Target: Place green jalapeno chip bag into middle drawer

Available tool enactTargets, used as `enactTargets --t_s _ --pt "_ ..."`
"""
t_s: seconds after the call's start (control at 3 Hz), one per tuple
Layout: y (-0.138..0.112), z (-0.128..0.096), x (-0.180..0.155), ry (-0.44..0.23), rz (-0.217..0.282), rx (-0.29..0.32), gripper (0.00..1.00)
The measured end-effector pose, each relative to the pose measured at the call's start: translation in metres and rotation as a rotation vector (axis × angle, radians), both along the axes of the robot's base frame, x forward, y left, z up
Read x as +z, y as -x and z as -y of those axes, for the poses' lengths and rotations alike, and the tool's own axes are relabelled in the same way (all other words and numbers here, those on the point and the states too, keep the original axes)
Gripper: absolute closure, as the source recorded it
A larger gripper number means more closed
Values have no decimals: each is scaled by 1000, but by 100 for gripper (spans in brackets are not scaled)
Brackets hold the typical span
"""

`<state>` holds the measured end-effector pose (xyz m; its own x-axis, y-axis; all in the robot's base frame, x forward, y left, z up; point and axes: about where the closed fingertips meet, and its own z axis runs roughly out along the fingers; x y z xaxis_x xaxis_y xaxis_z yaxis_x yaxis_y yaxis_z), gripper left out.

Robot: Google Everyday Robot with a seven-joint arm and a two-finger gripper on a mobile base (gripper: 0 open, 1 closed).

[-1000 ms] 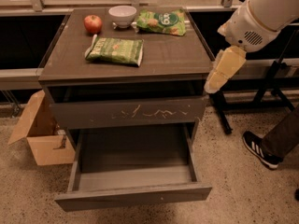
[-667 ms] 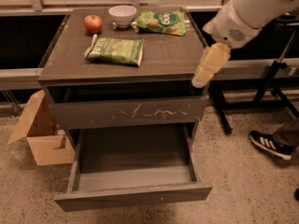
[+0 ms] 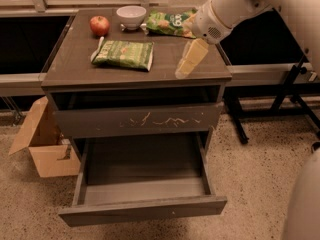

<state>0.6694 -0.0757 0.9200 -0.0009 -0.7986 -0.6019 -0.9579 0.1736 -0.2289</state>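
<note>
End effector [image 3: 184, 69] hovers near flat, pale-speckled green jalapeno chip bag [image 3: 123, 54].

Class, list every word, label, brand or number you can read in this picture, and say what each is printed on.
No text can be read for certain.
Green jalapeno chip bag, on the cabinet top: print too blurred.
Brighter green bag, behind it: white logo too blurred.
Cardboard box: dark mark, unreadable.
Gripper, above the top's right side: no text.
</note>
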Motion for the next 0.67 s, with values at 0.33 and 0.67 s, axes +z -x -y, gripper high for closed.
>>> enactTargets --t_s 0.33,0.67 --pt "-28 -34 -14 -81 -4 42 0" --pt "-54 -69 -27 -181 -5 88 0"
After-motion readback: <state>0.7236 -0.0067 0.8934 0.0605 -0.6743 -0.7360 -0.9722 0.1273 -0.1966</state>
